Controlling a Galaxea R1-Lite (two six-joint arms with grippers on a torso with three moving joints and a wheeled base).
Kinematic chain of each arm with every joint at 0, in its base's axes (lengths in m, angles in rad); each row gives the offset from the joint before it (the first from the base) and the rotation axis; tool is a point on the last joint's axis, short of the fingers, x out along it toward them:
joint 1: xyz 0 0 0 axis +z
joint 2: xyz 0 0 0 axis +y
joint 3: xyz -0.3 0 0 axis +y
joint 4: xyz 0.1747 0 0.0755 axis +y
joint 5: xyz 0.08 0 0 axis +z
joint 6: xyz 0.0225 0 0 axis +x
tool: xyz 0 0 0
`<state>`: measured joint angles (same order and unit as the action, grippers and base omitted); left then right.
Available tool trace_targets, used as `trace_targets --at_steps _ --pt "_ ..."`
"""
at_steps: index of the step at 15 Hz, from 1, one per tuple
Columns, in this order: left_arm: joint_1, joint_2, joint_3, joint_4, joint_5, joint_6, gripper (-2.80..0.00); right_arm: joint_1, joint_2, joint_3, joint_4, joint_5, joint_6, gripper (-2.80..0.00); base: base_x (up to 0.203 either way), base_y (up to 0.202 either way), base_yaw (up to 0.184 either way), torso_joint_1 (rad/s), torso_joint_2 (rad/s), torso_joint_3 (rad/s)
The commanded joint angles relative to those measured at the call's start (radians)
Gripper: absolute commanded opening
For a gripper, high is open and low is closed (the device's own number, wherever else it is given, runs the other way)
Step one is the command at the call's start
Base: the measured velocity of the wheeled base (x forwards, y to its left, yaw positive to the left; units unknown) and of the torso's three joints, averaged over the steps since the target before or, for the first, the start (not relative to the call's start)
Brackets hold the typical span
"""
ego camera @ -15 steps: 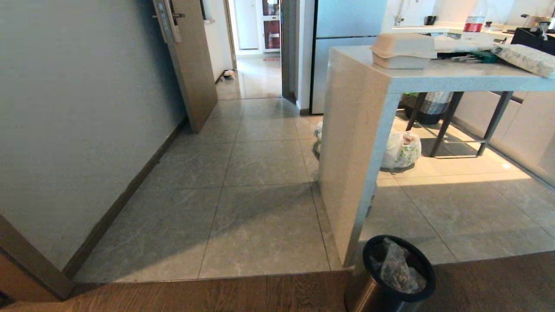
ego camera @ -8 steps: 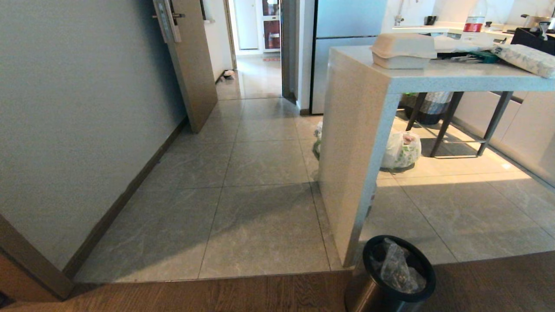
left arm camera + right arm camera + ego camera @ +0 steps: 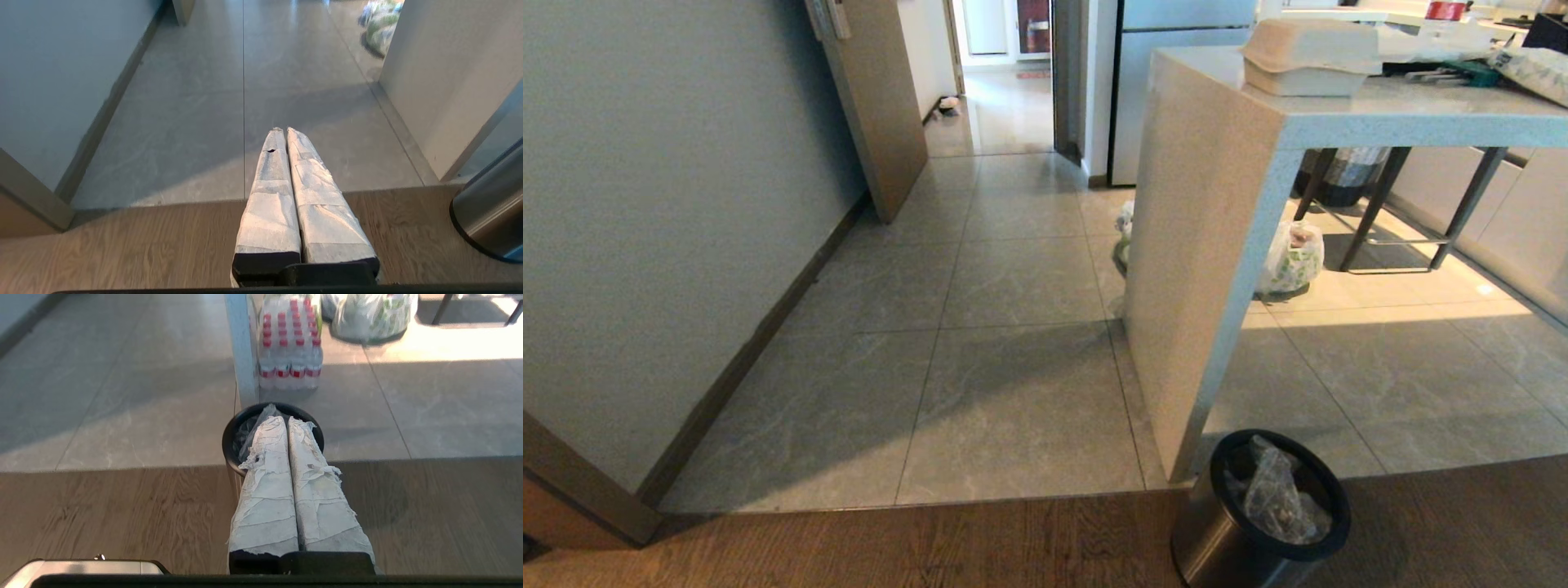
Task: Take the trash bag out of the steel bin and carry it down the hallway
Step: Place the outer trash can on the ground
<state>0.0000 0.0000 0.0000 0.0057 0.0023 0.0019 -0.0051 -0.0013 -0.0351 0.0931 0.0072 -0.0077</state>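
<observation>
Grey tiled hallway (image 3: 1013,269) runs ahead past the stone counter (image 3: 1201,245). Steel bin (image 3: 1225,543) sits at counter's foot on wood floor, trash bag (image 3: 1278,498) inside, crumpled. Right gripper (image 3: 284,420) closed, empty, lined up with bin; left gripper (image 3: 284,131) closed, parked over floor. Risk: thin plastic may slip or tear if pinched shallow.

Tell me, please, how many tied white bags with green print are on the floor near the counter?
2. One white bag lies under the counter, beside the dark stool legs. The other white bag shows only partly at the counter's far hallway-side corner. More may be hidden behind the counter's side panel.
</observation>
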Motion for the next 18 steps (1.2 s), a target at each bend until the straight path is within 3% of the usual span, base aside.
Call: trace_targets --at_steps 1,18 --pt "0.000 0.000 0.000 0.000 0.001 0.001 -2.80 -0.001 0.000 0.000 0.000 0.000 0.000 -2.80 0.000 0.000 0.000 0.004 0.01 -0.194" --pt "0.000 0.000 0.000 -0.001 0.000 0.004 -2.80 0.000 0.000 0.000 -0.001 0.000 -0.005 -2.80 0.000 0.000 0.000 0.002 0.00 -0.199"
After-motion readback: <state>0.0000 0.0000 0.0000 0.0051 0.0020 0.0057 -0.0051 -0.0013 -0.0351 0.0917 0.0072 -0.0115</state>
